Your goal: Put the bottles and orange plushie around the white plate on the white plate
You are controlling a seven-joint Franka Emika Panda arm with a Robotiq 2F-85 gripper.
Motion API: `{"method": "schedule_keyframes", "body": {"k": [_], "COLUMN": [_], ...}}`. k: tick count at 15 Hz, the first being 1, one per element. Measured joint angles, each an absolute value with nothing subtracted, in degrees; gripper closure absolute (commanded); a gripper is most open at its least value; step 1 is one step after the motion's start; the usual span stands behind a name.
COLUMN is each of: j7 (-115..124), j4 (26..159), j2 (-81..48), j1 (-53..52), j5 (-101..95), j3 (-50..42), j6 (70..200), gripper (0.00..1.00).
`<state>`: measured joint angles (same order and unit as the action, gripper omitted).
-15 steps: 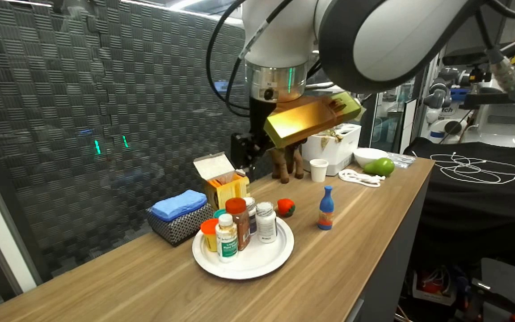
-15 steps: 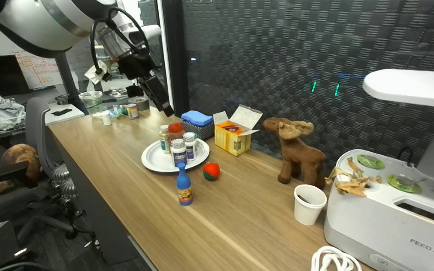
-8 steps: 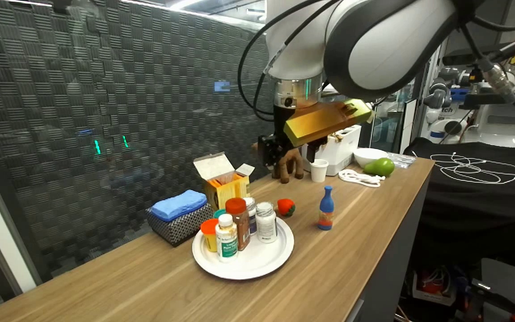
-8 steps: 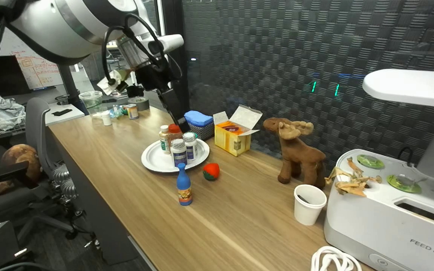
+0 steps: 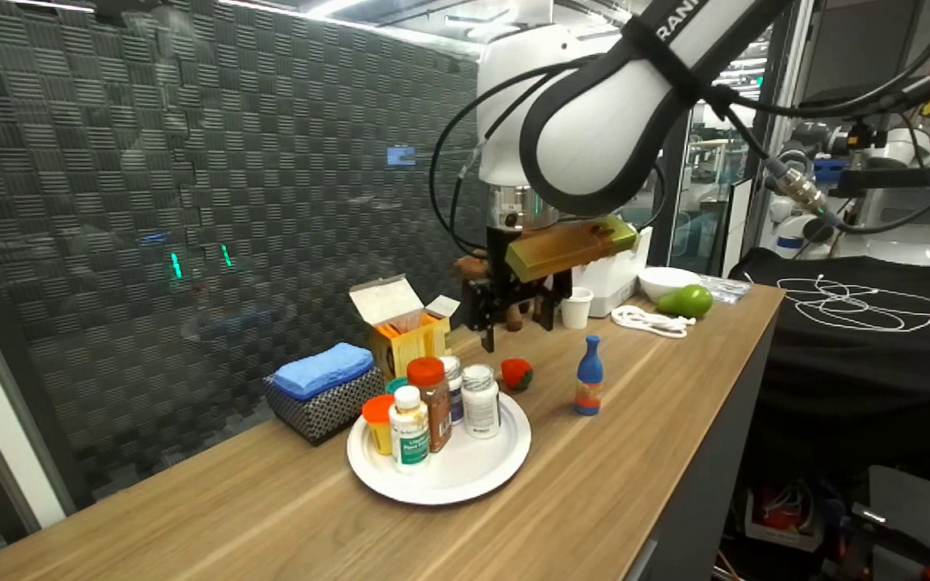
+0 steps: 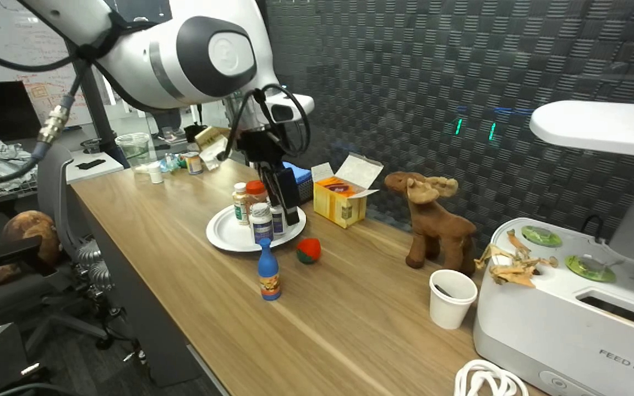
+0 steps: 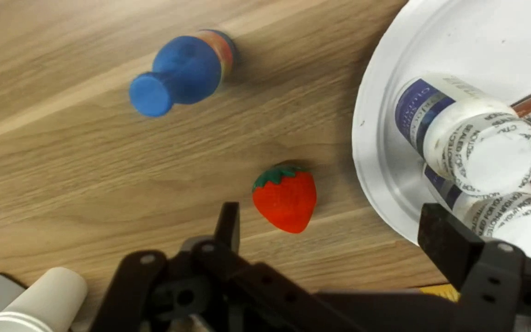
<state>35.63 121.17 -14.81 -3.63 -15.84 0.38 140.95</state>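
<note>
The orange plushie (image 5: 517, 374), red-orange with a green leafy part, lies on the table beside the white plate (image 5: 481, 482); it also shows in the wrist view (image 7: 288, 205). On the plate stand two white bottles (image 5: 481, 411), a white bottle with a green label (image 5: 411, 444) and a brownish-red bottle (image 5: 439, 415). A blue bottle (image 6: 269, 275) stands on the table off the plate. My gripper (image 7: 330, 212) is open and empty, above the table near the plushie. In the wrist view the plushie lies nearer the left finger (image 7: 228, 226); the right finger overlaps the plate's edge.
A yellow-orange tub (image 5: 380, 432) also stands on the plate. An open yellow carton (image 6: 342, 203), a box with a blue cloth (image 5: 324, 371), a brown moose toy (image 6: 438, 225), a paper cup (image 6: 452, 300) and a white appliance (image 6: 564, 324) stand along the wall side.
The arm has moved down and toward the plushie, and the gripper now hangs lower. The plushie, plate and bottles have not moved.
</note>
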Motion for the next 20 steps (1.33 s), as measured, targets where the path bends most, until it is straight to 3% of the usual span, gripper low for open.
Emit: {"method": "schedule_keyframes", "body": {"k": [13,14,15,17,20], "j7": [31.88,31.88,31.88,31.89,31.98], "j4": [115.28,114.69,114.06,112.86,111.59], "j2": [-24.94,-25.79,-26.66,-28.25,-29.41], "j1": [-3.94,-3.94,-3.94,-3.95,-4.47], "j5": [-13.13,-12.84,-12.51,-12.09,-12.09], "j3": [-4.15,-4.15,-4.15,-4.28,-5.1], "j6": [140.96,140.95,140.95,141.01,141.17], "gripper": [0.0,0.03,0.26,0.3,0.55]}}
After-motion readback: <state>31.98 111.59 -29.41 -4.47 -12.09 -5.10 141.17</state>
